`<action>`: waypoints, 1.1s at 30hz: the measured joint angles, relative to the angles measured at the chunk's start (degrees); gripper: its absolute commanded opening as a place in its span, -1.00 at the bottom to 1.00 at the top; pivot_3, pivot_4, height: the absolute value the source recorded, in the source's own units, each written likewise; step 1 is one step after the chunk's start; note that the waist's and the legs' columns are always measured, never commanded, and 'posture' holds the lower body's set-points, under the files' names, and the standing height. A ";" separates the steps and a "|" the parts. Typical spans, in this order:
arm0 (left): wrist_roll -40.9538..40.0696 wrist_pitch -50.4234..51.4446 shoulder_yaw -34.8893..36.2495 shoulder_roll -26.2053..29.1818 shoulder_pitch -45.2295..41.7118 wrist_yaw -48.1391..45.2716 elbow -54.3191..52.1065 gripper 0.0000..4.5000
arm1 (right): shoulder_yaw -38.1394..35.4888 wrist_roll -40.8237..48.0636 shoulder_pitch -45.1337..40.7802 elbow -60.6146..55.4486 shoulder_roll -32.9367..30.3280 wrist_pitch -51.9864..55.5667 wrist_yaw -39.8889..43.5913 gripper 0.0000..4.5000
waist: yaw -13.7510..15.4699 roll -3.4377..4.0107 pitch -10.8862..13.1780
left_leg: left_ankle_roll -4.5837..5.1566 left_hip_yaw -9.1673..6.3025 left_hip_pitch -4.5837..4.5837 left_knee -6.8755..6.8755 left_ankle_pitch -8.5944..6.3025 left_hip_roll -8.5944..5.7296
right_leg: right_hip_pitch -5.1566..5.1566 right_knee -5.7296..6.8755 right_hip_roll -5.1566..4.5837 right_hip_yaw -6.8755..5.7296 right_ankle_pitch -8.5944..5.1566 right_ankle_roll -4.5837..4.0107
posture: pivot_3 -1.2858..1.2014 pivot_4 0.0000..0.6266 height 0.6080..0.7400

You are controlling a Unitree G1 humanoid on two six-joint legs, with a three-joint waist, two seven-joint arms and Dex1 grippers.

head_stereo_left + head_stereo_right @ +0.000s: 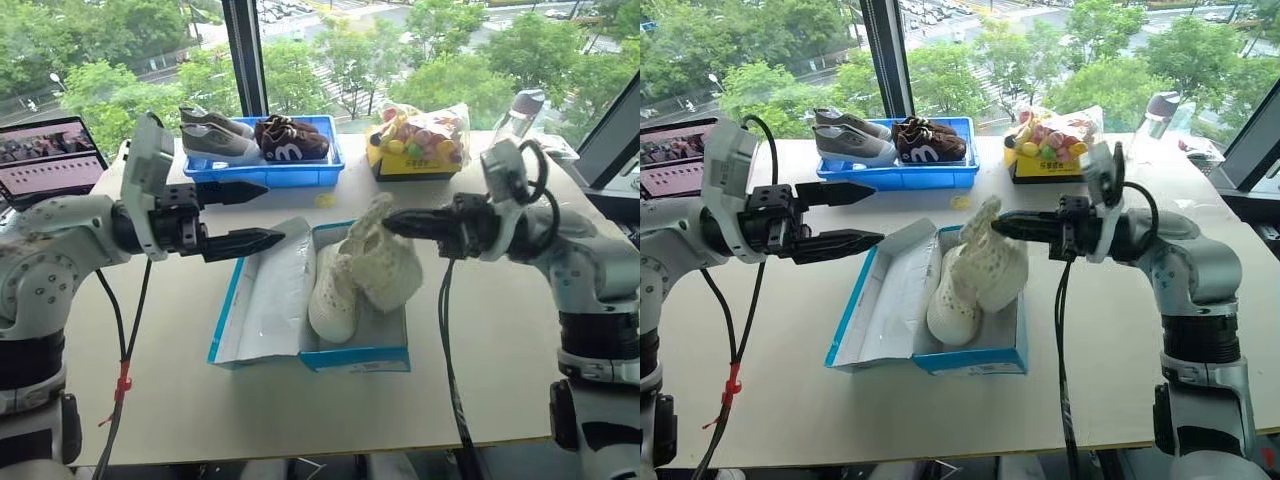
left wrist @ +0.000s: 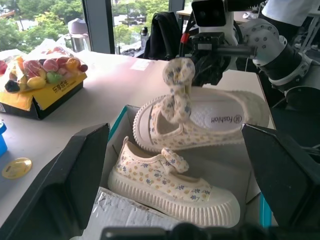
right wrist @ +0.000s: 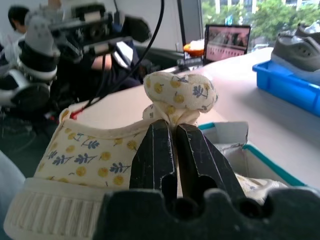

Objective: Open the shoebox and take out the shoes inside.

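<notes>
The right gripper is pinching one shoe's strap, lifting that shoe above the shoebox; the wrist views are revealing its floral print. The left gripper's fingers are spread apart beside the shoebox.

An upper-floor office or lab: a pale worktable set against tall windows above treetops, a laptop at its edge, a person seated behind.

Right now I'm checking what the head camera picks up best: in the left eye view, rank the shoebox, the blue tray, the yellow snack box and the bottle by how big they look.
1. the shoebox, lid open
2. the blue tray
3. the yellow snack box
4. the bottle

The tray, snack box and bottle stand farther from the camera, so they look smaller than they are.
</notes>
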 measured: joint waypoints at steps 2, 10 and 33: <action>0.00 0.01 0.00 0.01 0.00 0.00 0.00 1.00 | 0.05 -0.04 0.14 0.34 -0.01 0.00 -0.18 -0.98 | 0.00 0.00 0.00 | 0.00 0.02 -0.02 0.01 0.00 -0.02 | 0.00 0.00 -0.02 0.01 0.00 0.00 | 0.03 -0.52 0.95; -0.04 0.10 0.06 0.43 0.00 -0.02 0.00 1.00 | -0.69 -2.60 -2.00 4.61 -4.44 -3.61 -1.51 -0.98 | -0.02 0.00 0.00 | 0.00 0.06 -0.02 0.03 0.00 -0.03 | 0.00 0.01 -0.03 0.01 0.00 0.00 | 0.03 -0.52 0.95; 1.83 -0.07 -2.34 -2.15 -1.22 -1.46 2.36 1.00 | -3.46 -35.21 4.54 58.81 -14.74 -51.34 -27.58 -0.98 | -1.41 -0.01 0.02 | 0.15 0.46 0.18 -0.04 0.02 0.00 | 0.17 0.00 0.02 0.39 0.01 0.06 | 0.03 -0.52 0.95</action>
